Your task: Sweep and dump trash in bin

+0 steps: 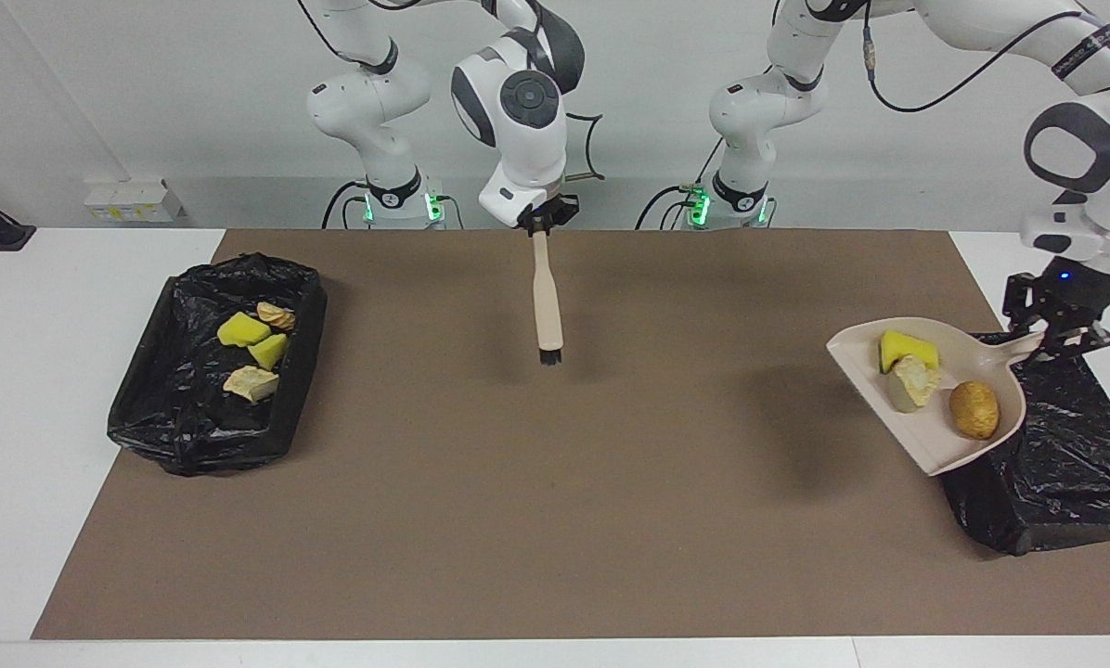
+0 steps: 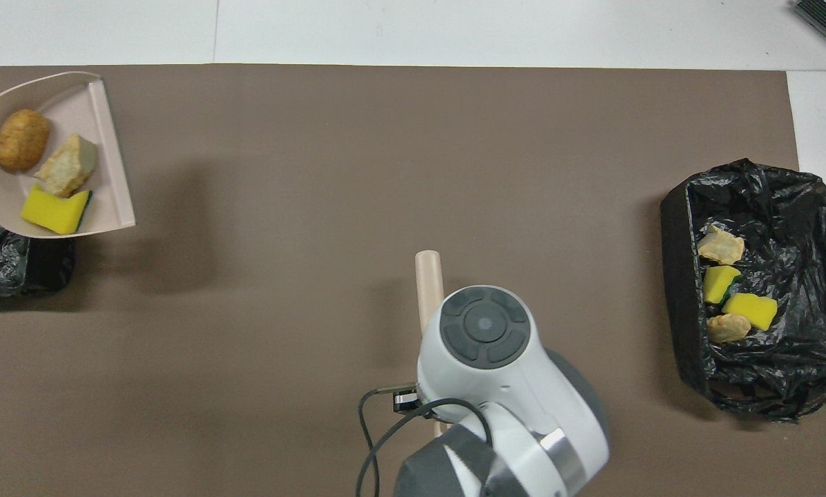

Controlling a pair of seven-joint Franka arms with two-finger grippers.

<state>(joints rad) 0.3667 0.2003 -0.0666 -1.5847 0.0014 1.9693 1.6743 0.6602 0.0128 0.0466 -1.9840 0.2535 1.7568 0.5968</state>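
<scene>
The bench [image 1: 17, 445] carried a brown mat [image 1: 555, 520] with a black-lined bin at each end. The bin at the right arm's end [image 1: 174, 417] already held four scraps [image 1: 251, 353] of trash: two yellow chunks and two tan lumps. The bin at the left arm's end [image 1: 1065, 464] showed only its crumpled black liner; I could not tell whether anything lay in it.

The beige dustpan [image 1: 945, 436] hung in the air over the edge of that bin, carrying the other three scraps: a yellow chunk [image 1: 908, 350], a pale lump [image 1: 909, 382] and an orange-brown lump [image 1: 974, 409]. The left gripper [image 1: 1056, 340] had its fingers pinching the dustpan's handle.

The right gripper [image 1: 543, 221] was moving over the mat's middle, its fingers pinched on the handle of the brush [image 1: 547, 306], bristles pointing down clear of the mat.

The mat looked swept, so the dumping step seemed in hand. The next move probably called for carrying the pan fully over the bin's opening, then tilting it so the three scraps slid off inside the liner.
</scene>
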